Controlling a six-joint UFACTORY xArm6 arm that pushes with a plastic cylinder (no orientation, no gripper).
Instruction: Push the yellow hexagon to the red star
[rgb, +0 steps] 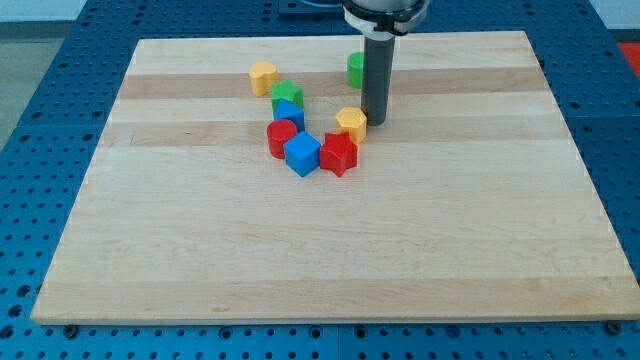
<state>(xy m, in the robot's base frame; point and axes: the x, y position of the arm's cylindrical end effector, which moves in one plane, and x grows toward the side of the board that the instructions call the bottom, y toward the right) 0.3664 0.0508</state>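
Note:
The yellow hexagon (351, 123) sits near the middle of the board, touching the top right of the red star (339, 153). My tip (375, 122) stands just to the view's right of the yellow hexagon, close to or touching it. The rod rises straight up from there to the arm at the view's top.
A blue cube (302, 154) and a red cylinder (282, 137) lie left of the red star. Another blue block (289, 113), a green star (286, 94) and a yellow heart (263, 77) lie further up left. A green block (355, 70) is partly hidden behind the rod.

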